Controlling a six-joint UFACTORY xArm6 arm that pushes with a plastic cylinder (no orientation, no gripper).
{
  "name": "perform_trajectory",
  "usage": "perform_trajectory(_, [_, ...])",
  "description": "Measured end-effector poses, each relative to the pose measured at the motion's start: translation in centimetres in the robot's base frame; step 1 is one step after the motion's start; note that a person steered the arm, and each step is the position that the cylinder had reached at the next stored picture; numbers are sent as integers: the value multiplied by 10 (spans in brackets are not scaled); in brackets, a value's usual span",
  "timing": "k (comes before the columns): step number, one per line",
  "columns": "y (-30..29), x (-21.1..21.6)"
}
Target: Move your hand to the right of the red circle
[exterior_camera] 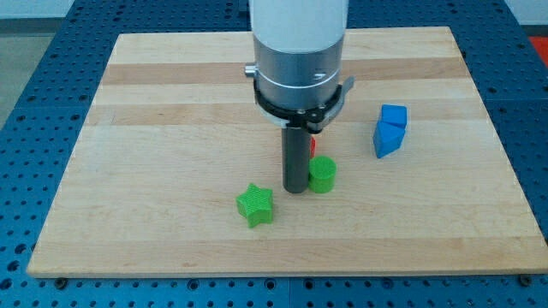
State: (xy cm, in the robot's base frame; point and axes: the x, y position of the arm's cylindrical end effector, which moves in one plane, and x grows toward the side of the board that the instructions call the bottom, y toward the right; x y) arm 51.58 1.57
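Red circle (313,145) is almost fully hidden: only a thin red sliver shows at the right edge of the dark rod, just above the green cylinder (322,174), so its round shape cannot be confirmed from this view. It lies near the middle of the table (154,103), slightly toward the view's bottom.

My tip (296,189) rests on the wood at the lower end of the rod, directly at the view's left of the green cylinder and touching it or nearly so; the exact contact cannot be judged. The tip is below and a little left of the red sliver. The arm carries no gripper, only this rod, so nothing is grasped or clenched.

A green star (256,204) lies toward the view's bottom left of the tip, near but apart from it. A blue block (390,129), of angular shape, is well apart on the view's right.

The wide silver and white body of the arm (298,60) comes down from the view's top and covers the table behind it.
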Motion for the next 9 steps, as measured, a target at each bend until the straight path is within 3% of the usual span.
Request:
perform_trajectory(6, [97, 0])
perform_trajectory(8, [94, 1])
perform_trajectory(9, [58, 9])
